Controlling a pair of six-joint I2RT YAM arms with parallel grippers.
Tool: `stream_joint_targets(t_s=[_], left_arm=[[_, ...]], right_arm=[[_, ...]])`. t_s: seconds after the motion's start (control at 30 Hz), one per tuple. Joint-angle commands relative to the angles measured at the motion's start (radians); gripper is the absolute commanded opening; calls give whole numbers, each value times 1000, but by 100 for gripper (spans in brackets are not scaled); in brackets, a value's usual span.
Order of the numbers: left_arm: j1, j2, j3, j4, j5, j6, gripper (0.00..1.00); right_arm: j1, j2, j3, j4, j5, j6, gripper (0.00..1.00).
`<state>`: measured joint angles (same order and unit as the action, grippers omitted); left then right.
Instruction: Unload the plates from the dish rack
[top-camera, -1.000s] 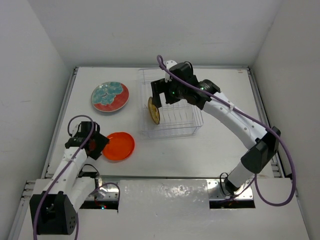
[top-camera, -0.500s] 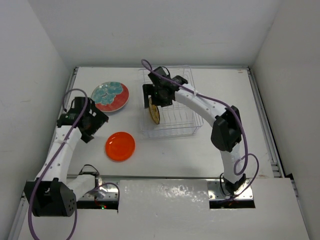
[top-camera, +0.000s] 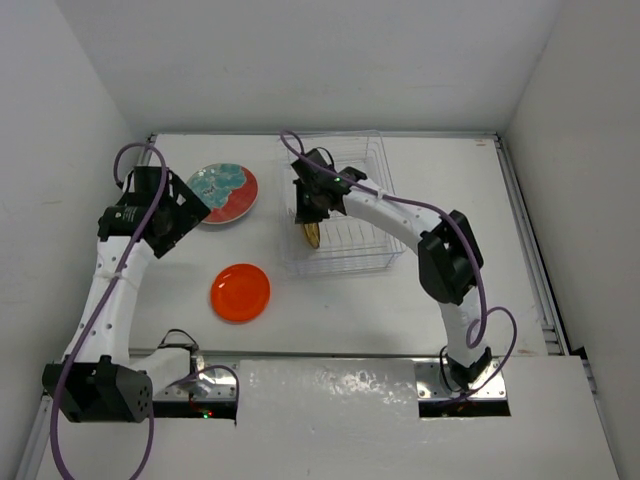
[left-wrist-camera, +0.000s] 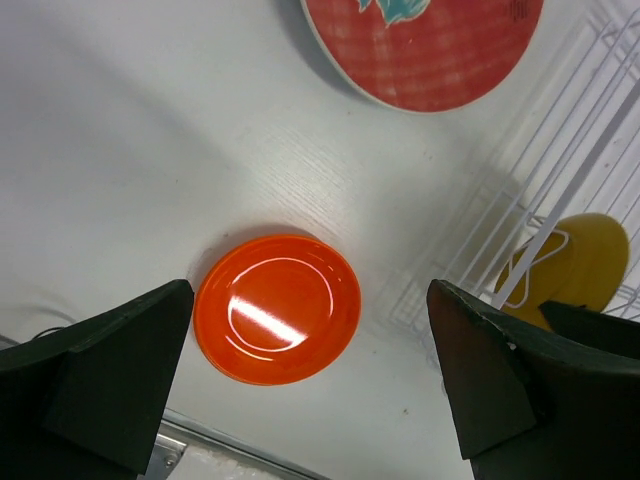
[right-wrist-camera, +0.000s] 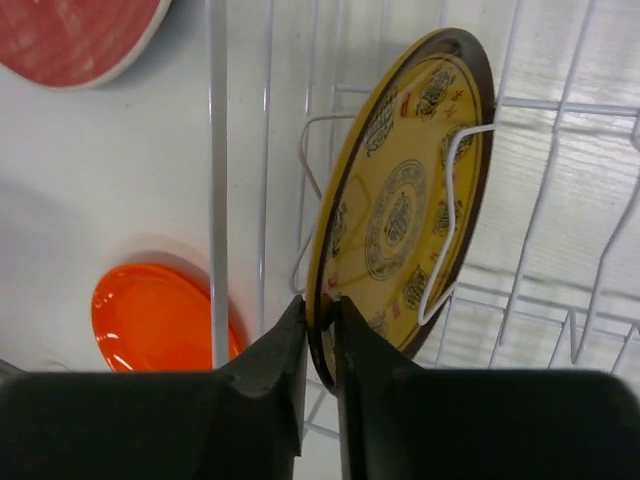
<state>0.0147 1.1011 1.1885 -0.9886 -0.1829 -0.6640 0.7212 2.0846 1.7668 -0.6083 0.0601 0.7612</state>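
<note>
A small yellow-brown patterned plate (right-wrist-camera: 400, 200) with a dark brown rim stands on edge in the white wire dish rack (right-wrist-camera: 215, 150), at its left end (top-camera: 312, 235). My right gripper (right-wrist-camera: 320, 305) is shut on this plate's upper rim, one finger on each face. A plain orange plate (top-camera: 240, 292) lies flat on the table in front of the rack. A red plate with teal blotches (top-camera: 222, 192) lies flat at the back left. My left gripper (top-camera: 185, 225) hangs open and holds nothing, high above the table between those two plates, looking down on the orange plate (left-wrist-camera: 278, 308).
The dish rack (top-camera: 350, 255) sits at the table's middle back, with upright wire dividers to the right of the held plate. White walls close the table at the back and both sides. The right arm's cable loops over the rack.
My right gripper has come down over the patterned plate's rim and shut on it. My left arm has risen back and left, away from the orange plate, its jaws now wide.
</note>
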Motion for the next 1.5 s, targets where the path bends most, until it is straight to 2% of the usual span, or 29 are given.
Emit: stream_joint_targets(t_s=[0.0, 0.1, 0.3, 0.47, 0.57, 0.6, 0.63, 0.67, 0.7, 0.73, 0.77, 0.8, 0.87, 0.93, 1.07, 1.17, 1.47], left_arm=[[-4, -4, 0, 22, 36, 35, 100], [-4, 2, 13, 27, 51, 38, 100], [-4, 20, 127, 11, 91, 47, 100], [-4, 26, 287, 4, 125, 6, 100], [-5, 28, 348, 37, 170, -23, 100], [-5, 29, 358, 50, 189, -28, 100], [-5, 40, 368, 60, 260, -31, 100], [-5, 45, 373, 70, 292, -42, 100], [-4, 52, 373, 85, 324, -49, 100], [-5, 65, 362, 99, 405, -58, 100], [-5, 69, 355, 128, 445, -81, 100], [-4, 77, 329, 143, 526, -97, 100], [-4, 79, 298, 194, 594, -138, 100], [-5, 83, 261, 209, 651, -163, 100], [-33, 88, 189, 251, 738, -212, 100], [-56, 85, 125, 266, 787, -226, 100], [-67, 45, -3, 289, 832, -232, 100]], right_arm=[[-12, -93, -27, 97, 58, 43, 12], [-20, -98, -7, 101, 50, 46, 0], [-22, -190, -13, 151, -3, 50, 0], [-29, -281, 82, 142, -72, -8, 0], [-32, -319, 124, 180, -231, -126, 0], [-31, -319, 146, 167, -347, -243, 0], [-29, -314, 169, 132, -396, -310, 0], [-22, -310, 204, -10, -408, -392, 0], [7, -307, 267, -95, -360, -577, 0], [29, -305, 287, -166, -306, -665, 0], [87, -316, 286, -273, -236, -838, 0], [118, -327, 266, -309, -91, -912, 0], [173, -374, 203, -321, 51, -1011, 0], [208, -424, 97, -280, 131, -1063, 0], [247, -520, -25, -158, 92, -1144, 0], [264, -541, -53, -96, 25, -1172, 0], [317, -354, 172, -191, -86, -1211, 0]])
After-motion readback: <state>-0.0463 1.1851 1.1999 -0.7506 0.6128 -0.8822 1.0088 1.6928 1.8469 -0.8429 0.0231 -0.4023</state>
